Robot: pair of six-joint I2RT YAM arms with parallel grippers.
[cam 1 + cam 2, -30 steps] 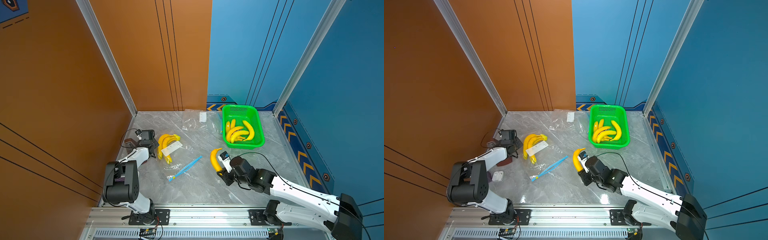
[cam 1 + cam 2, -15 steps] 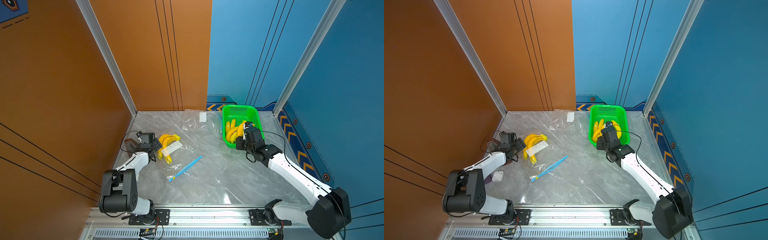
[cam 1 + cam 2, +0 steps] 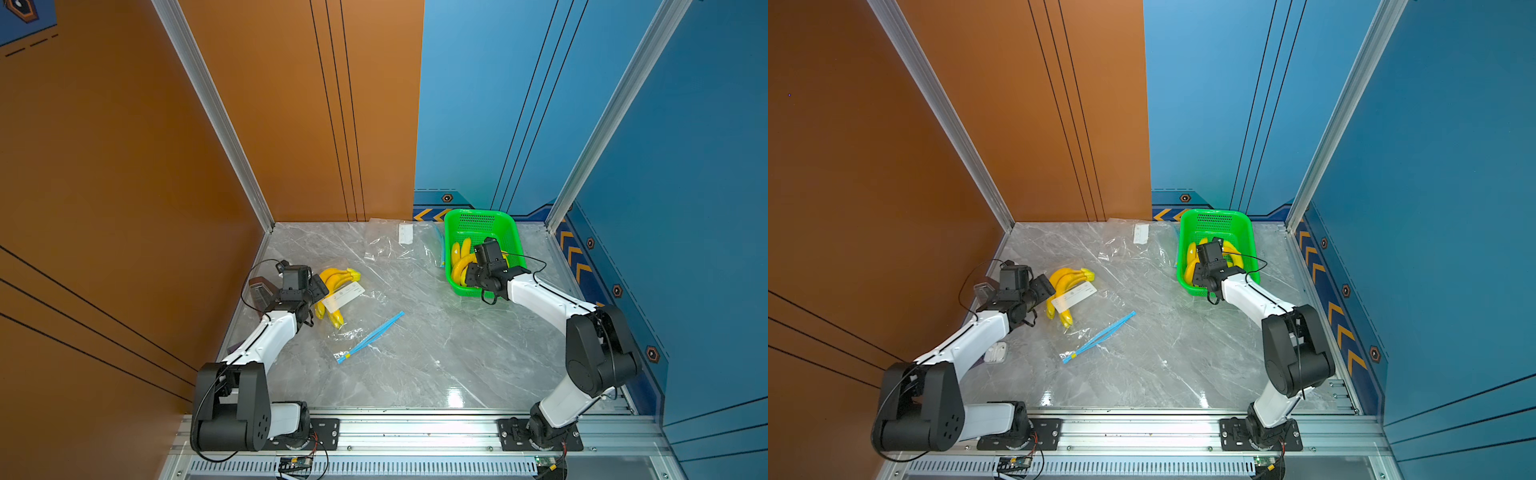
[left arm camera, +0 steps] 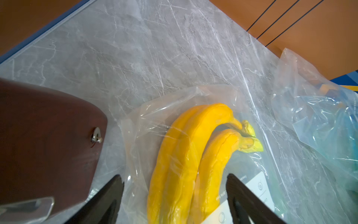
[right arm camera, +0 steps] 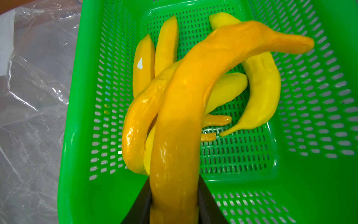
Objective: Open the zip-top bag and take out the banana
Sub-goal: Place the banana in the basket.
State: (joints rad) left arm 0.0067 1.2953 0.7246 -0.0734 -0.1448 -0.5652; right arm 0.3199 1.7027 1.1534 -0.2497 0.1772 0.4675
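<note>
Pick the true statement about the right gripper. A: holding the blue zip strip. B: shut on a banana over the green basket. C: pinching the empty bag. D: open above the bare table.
B: in the right wrist view the right gripper is clamped around a banana above the green basket.

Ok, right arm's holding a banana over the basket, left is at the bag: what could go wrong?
1. Released here, the banana in the right gripper would land on the pile in the basket and might roll.
2. The left gripper is open over the bagged bananas; closing could pinch the bag and fruit together.
</note>
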